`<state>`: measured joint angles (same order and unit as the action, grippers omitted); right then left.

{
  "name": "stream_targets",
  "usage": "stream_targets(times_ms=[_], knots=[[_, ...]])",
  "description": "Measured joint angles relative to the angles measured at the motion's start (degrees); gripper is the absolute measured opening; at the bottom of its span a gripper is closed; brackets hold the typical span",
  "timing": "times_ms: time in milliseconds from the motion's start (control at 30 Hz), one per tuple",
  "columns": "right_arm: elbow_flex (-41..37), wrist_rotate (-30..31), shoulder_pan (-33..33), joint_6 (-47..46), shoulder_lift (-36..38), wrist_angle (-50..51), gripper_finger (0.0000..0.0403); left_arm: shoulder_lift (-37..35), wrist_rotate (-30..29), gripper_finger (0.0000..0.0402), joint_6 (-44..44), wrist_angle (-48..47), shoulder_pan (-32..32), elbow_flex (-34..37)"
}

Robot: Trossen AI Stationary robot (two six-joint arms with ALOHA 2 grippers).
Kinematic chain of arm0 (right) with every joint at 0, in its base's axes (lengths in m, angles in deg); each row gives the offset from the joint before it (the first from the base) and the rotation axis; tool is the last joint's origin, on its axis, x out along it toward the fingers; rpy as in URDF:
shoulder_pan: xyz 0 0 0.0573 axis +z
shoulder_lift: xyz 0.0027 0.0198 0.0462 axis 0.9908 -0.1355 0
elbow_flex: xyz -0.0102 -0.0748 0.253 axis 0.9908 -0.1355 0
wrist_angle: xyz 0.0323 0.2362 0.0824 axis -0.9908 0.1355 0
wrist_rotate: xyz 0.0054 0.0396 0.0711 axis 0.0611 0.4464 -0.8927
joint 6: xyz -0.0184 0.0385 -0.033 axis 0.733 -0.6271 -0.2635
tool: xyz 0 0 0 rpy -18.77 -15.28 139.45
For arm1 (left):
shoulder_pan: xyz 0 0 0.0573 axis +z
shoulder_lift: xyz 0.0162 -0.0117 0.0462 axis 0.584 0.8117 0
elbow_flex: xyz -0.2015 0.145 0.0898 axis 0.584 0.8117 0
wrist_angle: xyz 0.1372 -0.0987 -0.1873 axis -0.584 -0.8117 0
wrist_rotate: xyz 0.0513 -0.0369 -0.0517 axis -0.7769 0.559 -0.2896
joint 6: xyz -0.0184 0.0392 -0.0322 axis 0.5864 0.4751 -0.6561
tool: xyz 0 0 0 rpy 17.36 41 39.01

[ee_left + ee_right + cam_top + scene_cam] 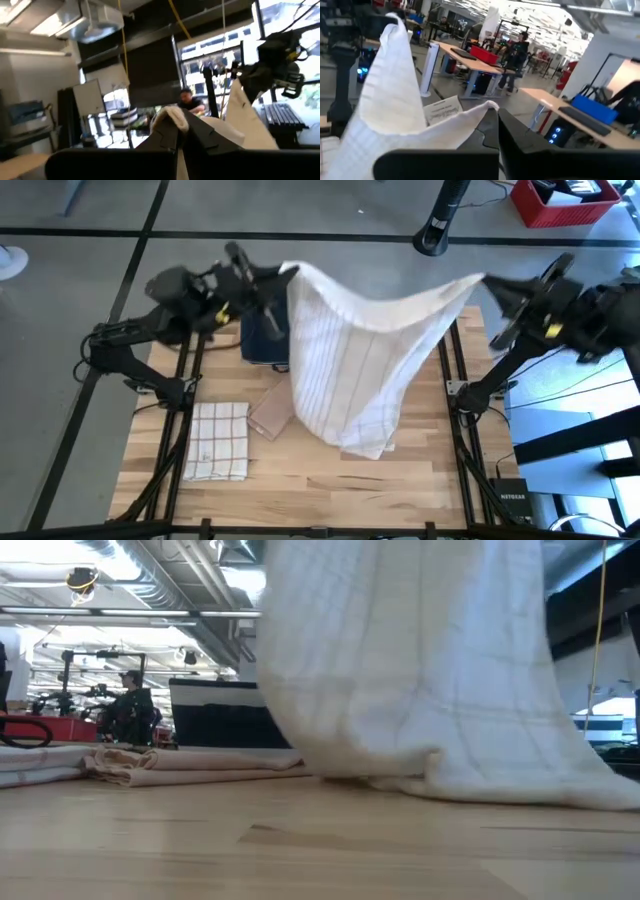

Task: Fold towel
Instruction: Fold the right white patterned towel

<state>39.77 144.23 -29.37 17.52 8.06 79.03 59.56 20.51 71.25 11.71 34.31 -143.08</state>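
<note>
High view shows your towel (350, 360) hung over the table, left gripper (285, 275) and right gripper (487, 280) each pinching a top corner. It's light and floppy, so keep hold at the corners.

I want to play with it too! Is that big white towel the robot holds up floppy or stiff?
Probably floppy: the white towel sags between the left pincer and right pincer and bunches on the table. Likely light too, since two corner pinches hold it up.
</note>
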Motion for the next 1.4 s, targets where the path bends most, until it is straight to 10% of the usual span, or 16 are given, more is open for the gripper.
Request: stream_targets(times_ms=[533,1067,1400], knots=[[1.5,-11.4,0.0,44.5,1.8,-41.2,0.0001,0.8,31.1,0.0005,-7.8,27.0,12.3,0.0],[-0.4,-0.4,8.8,26.1,-13.1,-32.4,0.0001,-3.3,33.2,0.0005,-16.9,-18.8,-5.7,0.0],[-13.6,-8.3,15.7,-18.6,-16.1,-12.8,0.0001,-1.2,21.0,0.0005,-25.3,-44.9,-18.3,0.1]])
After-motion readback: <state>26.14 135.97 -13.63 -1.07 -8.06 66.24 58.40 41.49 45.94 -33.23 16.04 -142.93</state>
